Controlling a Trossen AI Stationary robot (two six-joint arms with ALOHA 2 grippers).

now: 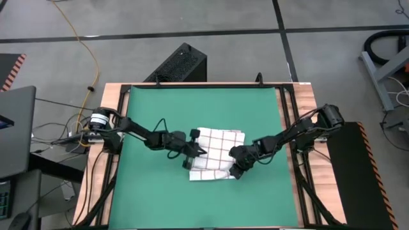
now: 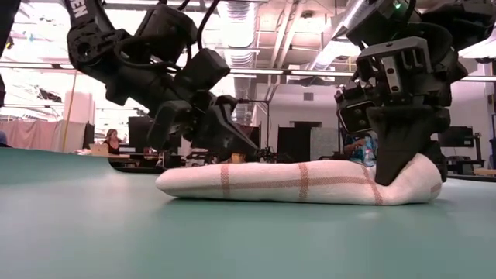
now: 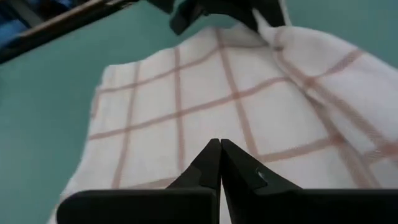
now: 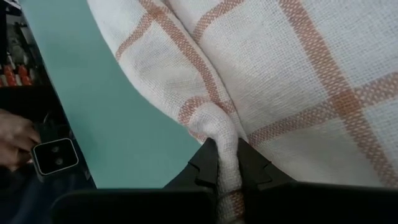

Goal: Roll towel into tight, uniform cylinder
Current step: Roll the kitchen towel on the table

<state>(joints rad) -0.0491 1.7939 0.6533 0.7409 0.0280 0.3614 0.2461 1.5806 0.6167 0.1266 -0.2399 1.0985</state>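
Right pincer: the right pincer [image 4: 226, 163] is clamped on a pinched ridge of the towel [image 1: 216, 153] at its near right corner, the woven cloth bunched between the two dark fingers.
Left pincer: the left pincer [image 3: 219, 163] is closed, its tapered tips pressed together with nothing between them, held over the towel's left edge.
Towel: a soft white weave with thin reddish grid lines is seen partly folded, thick and rounded along its near edge, lifted at the gripped corner.
Position: the towel lies near the middle of the mat, between the two arms.
Mat: a smooth, flat green mat [image 1: 153, 108] covers the desk [image 1: 308, 92], whose wooden edges show beside it.
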